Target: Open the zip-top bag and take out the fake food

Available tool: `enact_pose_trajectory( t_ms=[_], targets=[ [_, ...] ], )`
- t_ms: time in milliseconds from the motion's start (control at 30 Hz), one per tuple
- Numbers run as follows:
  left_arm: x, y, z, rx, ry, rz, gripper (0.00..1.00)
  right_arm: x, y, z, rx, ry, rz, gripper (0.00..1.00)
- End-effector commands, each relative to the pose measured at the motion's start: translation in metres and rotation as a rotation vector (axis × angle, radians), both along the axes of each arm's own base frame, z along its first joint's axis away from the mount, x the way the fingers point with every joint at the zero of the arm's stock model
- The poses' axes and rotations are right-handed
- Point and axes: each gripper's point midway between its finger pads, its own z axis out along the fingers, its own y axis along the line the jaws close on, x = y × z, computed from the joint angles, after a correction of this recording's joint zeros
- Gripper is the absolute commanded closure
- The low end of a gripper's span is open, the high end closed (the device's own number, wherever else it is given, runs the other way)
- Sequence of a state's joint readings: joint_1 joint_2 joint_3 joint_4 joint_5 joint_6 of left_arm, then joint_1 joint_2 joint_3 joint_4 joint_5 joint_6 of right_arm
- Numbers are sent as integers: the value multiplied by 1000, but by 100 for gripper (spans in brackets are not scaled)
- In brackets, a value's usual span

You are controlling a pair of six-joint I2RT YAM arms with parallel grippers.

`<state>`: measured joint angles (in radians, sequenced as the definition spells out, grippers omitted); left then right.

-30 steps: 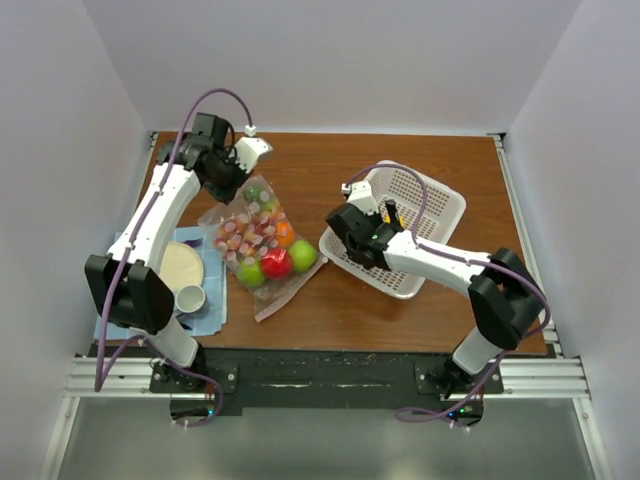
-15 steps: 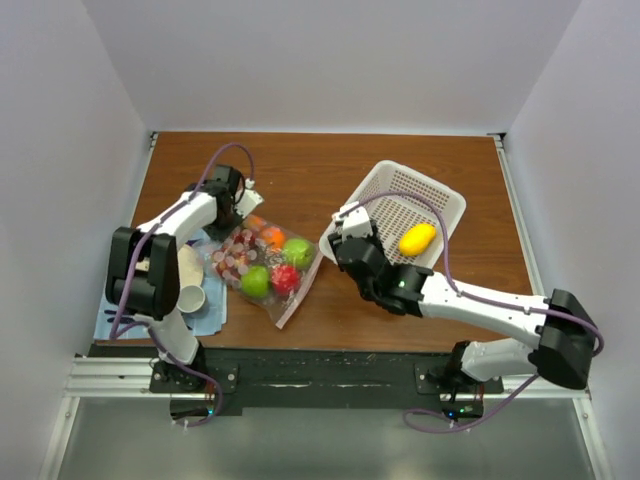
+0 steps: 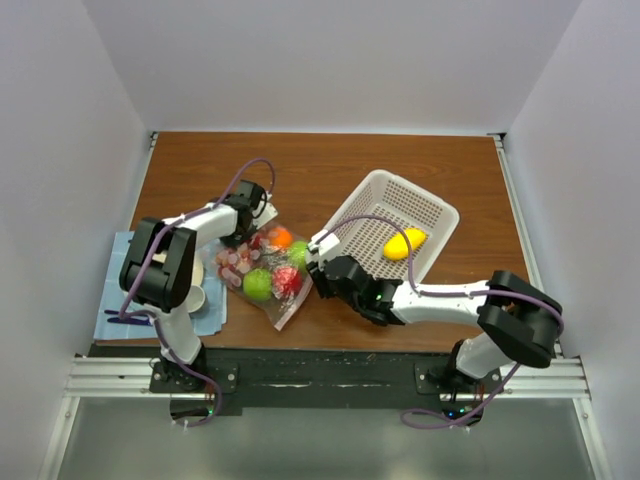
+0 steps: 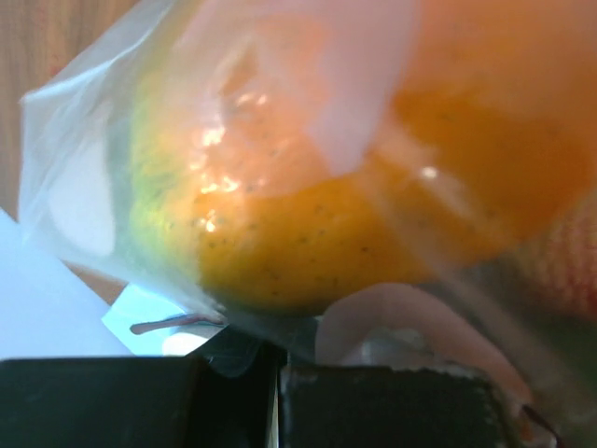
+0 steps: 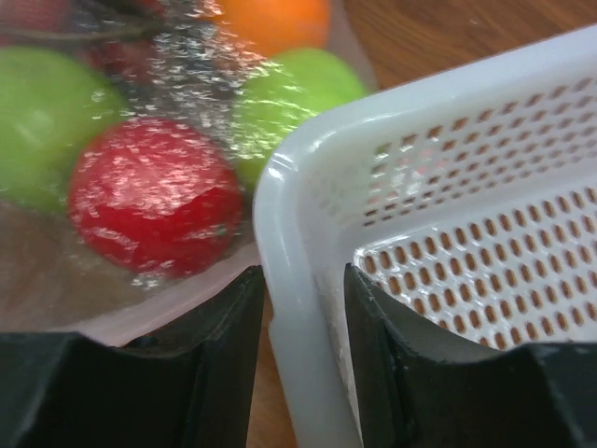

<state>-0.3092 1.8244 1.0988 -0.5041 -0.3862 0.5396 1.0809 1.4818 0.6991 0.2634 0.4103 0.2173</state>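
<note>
We judge the left end effector (image 4: pixel 278 373) pinches the bag (image 3: pixel 268 300) at its far corner. The right end effector (image 5: pixel 303 280) is still open around the basket (image 5: pixel 308 187) rim. The bag, with fruit (image 3: pixel 257 285) inside, lies diagonally on the worktop (image 3: pixel 350 160), just to its left.

Gripper (image 5: pixel 303 280) still open around the basket (image 5: pixel 308 187) rim, beside the bag (image 5: pixel 56 280)

2 black fingers (image 5: pixel 168 373) fill the bottom of the frame, 1 on each side of the white mesh basket's rounded corner, which runs up between them. The basket's perforated floor spreads to the lower right. On the left, the crinkly clear bag lies against the rim, holding a red apple (image 5: pixel 154 196) at centre left, 2 green apples (image 5: pixel 42 121) above it, and an orange (image 5: pixel 275 21) at the top edge. Brown table (image 5: pixel 448 33) shows at the upper right.
</note>
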Motion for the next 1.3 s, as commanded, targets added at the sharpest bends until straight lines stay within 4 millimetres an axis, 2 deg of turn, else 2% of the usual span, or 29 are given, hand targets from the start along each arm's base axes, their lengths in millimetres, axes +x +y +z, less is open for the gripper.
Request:
enact_pose_trajectory(
  t_ms=[0,33,67,100,233,267,333,367,433,467,567,600,633,667,733,767,800,833,900,933,1000,1100,1267],
  targets=[
    [-13,5,-26,44,60,-18,100,-15,38,21,115,-21,125,61],
    [-13,8,-27,59,61,-19,100,-16,37,21,96,-41,125,66],
    [-12,9,-27,69,52,-19,100,-23,37,19,72,-49,139,67],
    [-13,12,-30,83,56,-23,100,-25,35,24,67,-71,133,68],
    [-14,22,-37,144,55,-23,100,-14,3,13,-49,-90,-3,69],
    [-15,24,-40,152,57,-24,100,-8,-14,7,-110,-101,-63,69],
    [-17,27,-44,172,64,-27,100,-5,-30,4,-141,-87,-132,68],
    [-19,28,-46,175,68,-29,100,0,-53,-1,-195,-91,-208,68],
    [-20,30,-49,182,76,-30,100,3,-73,1,-198,-88,-294,69],
    [-22,31,-50,184,79,-30,100,4,-95,-5,-253,-78,-344,69],
    [-21,31,-51,171,84,-30,100,11,-129,2,-261,-88,-474,64],
    [-22,30,-51,165,86,-29,100,11,-129,1,-242,-74,-462,61],
    [-22,30,-51,161,88,-30,100,13,-132,5,-242,-91,-465,51],
    [-22,29,-51,158,93,-31,100,17,-133,9,-243,-103,-473,46],
    [-23,28,-51,148,95,-34,100,22,-130,14,-271,-113,-461,41],
    [-22,28,-51,147,95,-33,100,27,-122,21,-254,-117,-453,40],
    [-22,26,-50,141,94,-36,100,29,-118,17,-267,-113,-439,40],
    [-23,26,-50,138,100,-35,100,33,-109,22,-264,-123,-418,39],
    [-21,23,-48,119,96,-37,100,38,-105,13,-321,-121,-405,41],
    [-23,22,-47,112,99,-35,100,43,-101,15,-335,-116,-405,43],
    [-21,20,-43,100,88,-37,100,51,-103,7,-367,-91,-421,44],
    [-21,19,-39,85,85,-42,100,56,-104,8,-374,-93,-448,44],
    [-24,18,-42,76,96,-49,100,63,-117,34,-384,-125,-576,37]
  ],
)
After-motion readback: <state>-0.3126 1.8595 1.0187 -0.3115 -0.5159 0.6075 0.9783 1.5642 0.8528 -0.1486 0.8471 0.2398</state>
